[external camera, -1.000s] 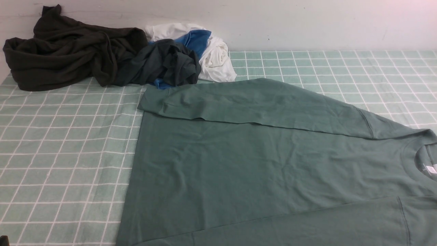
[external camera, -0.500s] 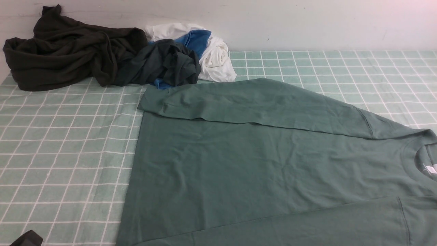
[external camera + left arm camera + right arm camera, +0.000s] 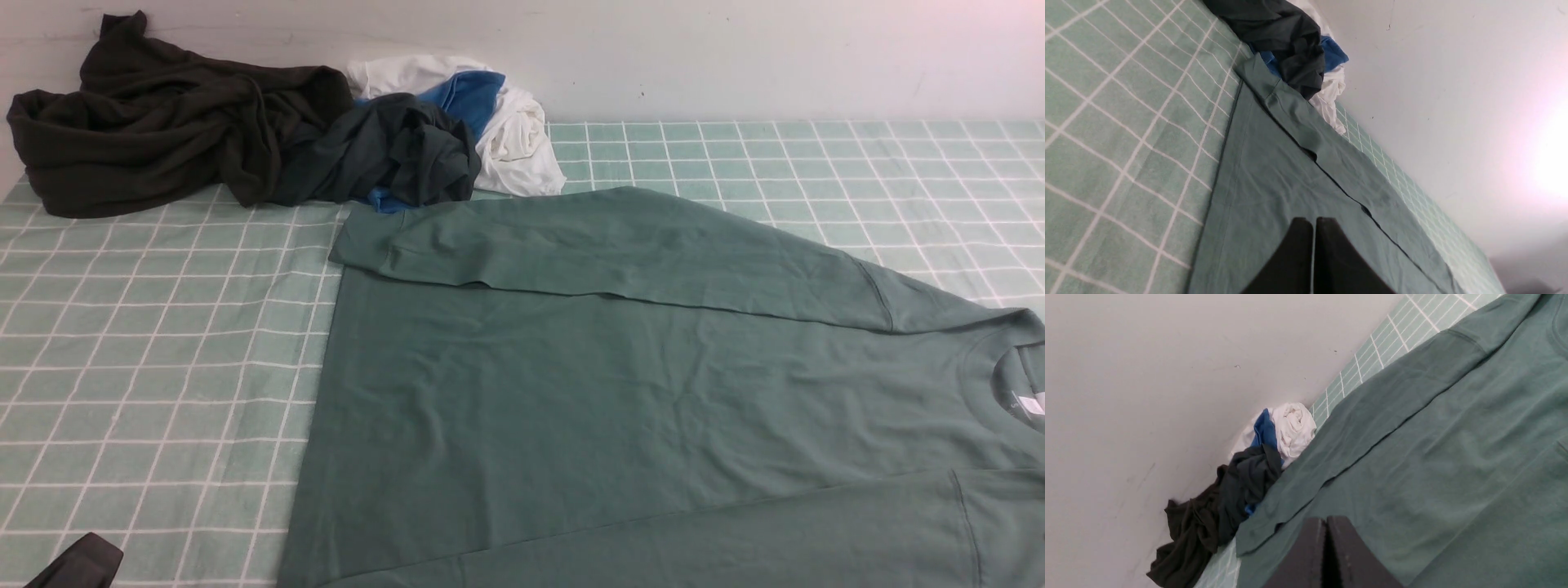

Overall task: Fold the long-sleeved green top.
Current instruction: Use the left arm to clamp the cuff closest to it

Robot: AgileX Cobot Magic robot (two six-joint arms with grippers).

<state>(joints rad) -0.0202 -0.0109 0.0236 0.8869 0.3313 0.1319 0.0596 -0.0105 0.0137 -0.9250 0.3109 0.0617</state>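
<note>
The green long-sleeved top (image 3: pixel 620 384) lies flat across the table, hem to the left, crew neck with a white label (image 3: pixel 1030 406) at the right edge. Its far sleeve (image 3: pixel 588 245) is folded across the body, and its near sleeve (image 3: pixel 816 531) lies along the front. My left gripper (image 3: pixel 77 563) pokes in at the bottom left corner of the front view, left of the hem. In the left wrist view it (image 3: pixel 1314 222) is shut and empty above the top (image 3: pixel 1274 196). My right gripper (image 3: pixel 1326 520) is shut and empty over the top (image 3: pixel 1433 457); the front view does not show it.
A heap of clothes sits at the back left by the wall: a dark olive-brown garment (image 3: pixel 155 122), a blackish-green one (image 3: pixel 392 151), a blue one (image 3: pixel 469 94) and a white one (image 3: pixel 514 139). The checked green cloth (image 3: pixel 147 359) covers the table.
My left gripper has come up into the front view's bottom left corner, moving right toward the hem. The top has not moved.
</note>
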